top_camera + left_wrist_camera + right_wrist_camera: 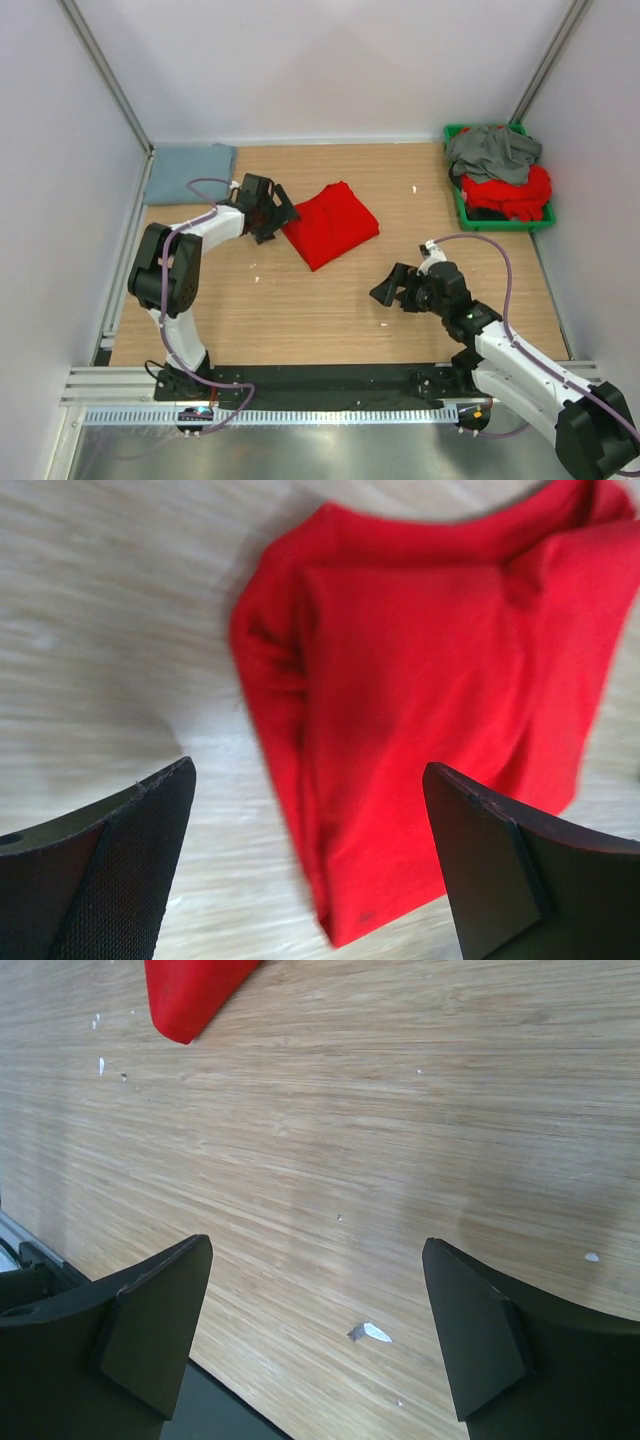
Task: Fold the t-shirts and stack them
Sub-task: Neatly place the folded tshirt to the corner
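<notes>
Between the fingers of the left gripper (pixel 308 770) nothing is pinched. The jaws stand wide apart, and the folded red t-shirt (pixel 420 680) lies flat on the wood just past the tips, toward 1 o'clock in that wrist view. From above, I read the left gripper (pixel 280 222) as hard against the shirt's 9 o'clock edge, though I cannot tell whether it touches. The right gripper (pixel 385 287) is spread just as wide and empty over the bare table (pixel 300 320). The red t-shirt (pixel 330 222) is well off at its 11 o'clock, and its own camera catches only one red corner (pixel 190 995).

I judge the cloth light, limp and quick to fall open if I lift a single layer. I would pinch through every layer at a folded edge, one claw per corner.

Farther out, a folded blue-grey t-shirt (pixel 188 173) rests in the table's 10 o'clock corner, likely where the stack goes. At 2 o'clock the green bin (pixel 500 227) holds a dark grey t-shirt (pixel 495 152) heaped on crumpled red t-shirts (pixel 512 192), not yet folded.
</notes>
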{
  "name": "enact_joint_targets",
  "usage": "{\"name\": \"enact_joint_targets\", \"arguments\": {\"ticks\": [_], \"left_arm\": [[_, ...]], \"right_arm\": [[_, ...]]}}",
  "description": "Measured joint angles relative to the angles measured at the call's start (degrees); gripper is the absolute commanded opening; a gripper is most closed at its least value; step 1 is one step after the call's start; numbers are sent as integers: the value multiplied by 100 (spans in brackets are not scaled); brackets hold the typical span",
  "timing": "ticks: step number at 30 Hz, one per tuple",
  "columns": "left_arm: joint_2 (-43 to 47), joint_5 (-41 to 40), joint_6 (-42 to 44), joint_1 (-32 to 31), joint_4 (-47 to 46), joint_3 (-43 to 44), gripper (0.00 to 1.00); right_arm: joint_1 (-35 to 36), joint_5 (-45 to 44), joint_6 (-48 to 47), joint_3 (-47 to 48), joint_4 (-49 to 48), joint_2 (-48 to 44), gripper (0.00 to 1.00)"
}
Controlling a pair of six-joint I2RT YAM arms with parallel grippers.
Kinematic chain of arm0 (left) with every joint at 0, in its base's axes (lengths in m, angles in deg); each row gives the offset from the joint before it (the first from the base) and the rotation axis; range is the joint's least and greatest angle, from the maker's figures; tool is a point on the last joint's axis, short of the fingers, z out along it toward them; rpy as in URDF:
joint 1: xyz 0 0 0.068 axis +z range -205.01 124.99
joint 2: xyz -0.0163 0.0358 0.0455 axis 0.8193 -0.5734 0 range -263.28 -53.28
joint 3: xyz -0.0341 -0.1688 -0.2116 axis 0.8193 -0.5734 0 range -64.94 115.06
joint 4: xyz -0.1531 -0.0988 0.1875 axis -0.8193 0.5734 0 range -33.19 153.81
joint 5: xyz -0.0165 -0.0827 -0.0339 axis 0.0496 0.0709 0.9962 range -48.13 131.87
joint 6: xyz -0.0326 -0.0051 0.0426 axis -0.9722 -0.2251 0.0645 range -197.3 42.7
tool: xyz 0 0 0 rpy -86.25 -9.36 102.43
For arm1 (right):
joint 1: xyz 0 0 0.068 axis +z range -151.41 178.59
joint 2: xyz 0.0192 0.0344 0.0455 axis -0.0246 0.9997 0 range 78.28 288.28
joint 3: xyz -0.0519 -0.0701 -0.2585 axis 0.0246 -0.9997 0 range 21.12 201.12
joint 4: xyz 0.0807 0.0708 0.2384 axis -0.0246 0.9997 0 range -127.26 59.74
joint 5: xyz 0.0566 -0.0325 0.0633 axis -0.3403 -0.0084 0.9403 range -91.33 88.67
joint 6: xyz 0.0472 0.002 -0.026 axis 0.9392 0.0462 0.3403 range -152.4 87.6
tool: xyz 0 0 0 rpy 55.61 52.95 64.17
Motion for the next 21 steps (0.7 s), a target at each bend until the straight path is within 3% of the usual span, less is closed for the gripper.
{"name": "enact_joint_targets", "arguments": {"ticks": [4, 7, 9, 13, 17, 21], "left_arm": [[-46, -4, -411, 0, -518, -164, 91], [-179, 9, -629, 0, -776, -210, 81], [-267, 15, -782, 0, -942, -216, 64], [-592, 96, -1029, 0, -1296, -208, 0], [-839, 179, -955, -2, -1311, 87, 0], [-879, 50, -476, 9, -623, 651, 0]], "right_arm": [[17, 0, 96, -302, -369, -201, 93], [22, 0, 133, -439, -531, -177, 93], [22, 0, 140, -503, -647, -107, 93], [22, 13, 146, -581, -872, 114, 93], [33, 39, 155, -605, -992, 247, 92], [37, 42, 160, -625, -1099, 240, 93]]}}
